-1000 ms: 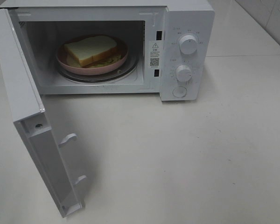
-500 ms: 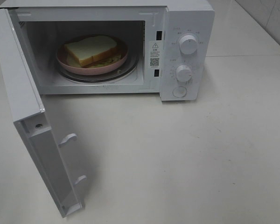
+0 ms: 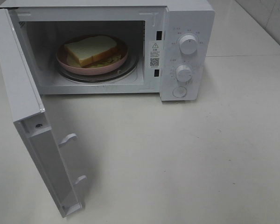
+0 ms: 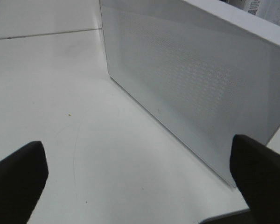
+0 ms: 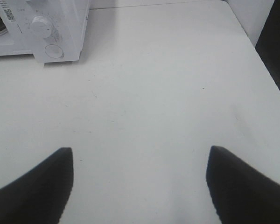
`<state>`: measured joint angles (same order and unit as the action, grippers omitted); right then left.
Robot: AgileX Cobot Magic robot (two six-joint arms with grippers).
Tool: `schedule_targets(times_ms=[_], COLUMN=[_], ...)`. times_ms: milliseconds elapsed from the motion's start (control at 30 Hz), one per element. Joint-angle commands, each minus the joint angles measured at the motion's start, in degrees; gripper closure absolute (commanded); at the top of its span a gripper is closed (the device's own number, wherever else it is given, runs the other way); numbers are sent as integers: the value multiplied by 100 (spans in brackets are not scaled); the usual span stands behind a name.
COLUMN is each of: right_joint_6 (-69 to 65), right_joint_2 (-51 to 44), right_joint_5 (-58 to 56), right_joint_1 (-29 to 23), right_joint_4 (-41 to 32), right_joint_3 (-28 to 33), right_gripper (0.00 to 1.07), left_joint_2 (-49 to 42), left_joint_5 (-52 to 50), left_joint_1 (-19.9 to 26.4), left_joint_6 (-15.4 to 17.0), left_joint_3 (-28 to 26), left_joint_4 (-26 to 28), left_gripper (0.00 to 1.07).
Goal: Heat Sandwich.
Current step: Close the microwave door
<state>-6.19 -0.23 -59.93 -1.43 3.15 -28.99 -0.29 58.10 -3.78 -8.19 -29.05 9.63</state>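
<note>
White tabletop [image 3: 191,158] nearest. Left gripper [image 4: 140,186]: jaws wide apart, nothing between, facing outer face of microwave door [image 3: 46,158]. Right gripper [image 5: 140,186]: jaws apart, nothing held, above table. Door stands fully open, 8 o'clock in high view. Microwave [image 3: 186,18] behind, 12 o'clock; upper knob [image 3: 188,44] and lower knob [image 3: 183,73] at 1 o'clock. Sandwich [image 3: 91,50] inside cavity, 11 o'clock, lying on pink plate [image 3: 91,70] over glass turntable [image 3: 102,78].

Plain white tabletop [image 3: 186,158] under soft, even light
</note>
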Motion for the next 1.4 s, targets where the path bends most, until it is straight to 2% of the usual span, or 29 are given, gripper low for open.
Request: schedule_targets(times_ms=[33, 133, 233, 300, 400, 433, 467, 500, 567, 600, 633, 767, 900, 933, 1033, 1067, 1167, 1400], right_joint_6=[-17, -17, -17, -17, -17, -17, -17, -17, -17, -17, -17, -17, -17, -17, -17, -17, -17, -17], right_joint_2=[-155, -155, -155, -155, -155, -155, -155, -155, -155, -155, -155, -155, -155, -155, -155, -155, -155, -155], right_joint_5=[40, 40, 40, 40, 40, 40, 40, 40, 40, 40, 40, 40, 40, 40, 40, 40, 40, 40], right_joint_1=[29, 29, 29, 29, 29, 29, 29, 29, 29, 29, 29, 29, 29, 29, 29, 29, 29, 29], right_joint_4=[11, 11, 11, 11, 11, 11, 11, 11, 11, 11, 11, 11, 11, 11, 11, 11, 11, 11], right_joint_3=[6, 6, 6, 6, 6, 6, 6, 6, 6, 6, 6, 6, 6, 6, 6, 6, 6, 6], right_gripper=[31, 31, 31, 31, 31, 31, 31, 31, 31, 31, 31, 31, 31, 31, 31, 31, 31, 31], left_joint_2=[63, 218, 745, 859, 1427, 1427, 1576, 1851, 2086, 2086, 2217, 2670, 3140, 3140, 3432, 3432, 3747, 4532], left_joint_5=[-630, -934, -1438, -1507, -1822, -1822, -1868, -1982, -2120, -2120, -2240, -2836, -4068, -4068, -5117, -5117, -6377, -7638], left_joint_1=[-29, -29, -29, -29, -29, -29, -29, -29, -29, -29, -29, -29, -29, -29, -29, -29, -29, -29], left_joint_6=[-69, -74, -74, -74, -74, -74, -74, -74, -74, -74, -74, -103, -103, -103, -103, -103, -103, -86], left_joint_3=[-92, -92, -80, -80, -74, -74, -74, -69, -52, -52, -11, 195, 619, 619, 980, 980, 1358, 1558], left_joint_4=[52, 23, -109, -138, -367, -367, -435, -561, -659, -659, -699, -814, -768, -768, -762, -762, -762, -762], left_gripper=[12, 15, 24, 26, 47, 47, 56, 77, 97, 97, 107, 107, 107, 107, 107, 107, 107, 107])
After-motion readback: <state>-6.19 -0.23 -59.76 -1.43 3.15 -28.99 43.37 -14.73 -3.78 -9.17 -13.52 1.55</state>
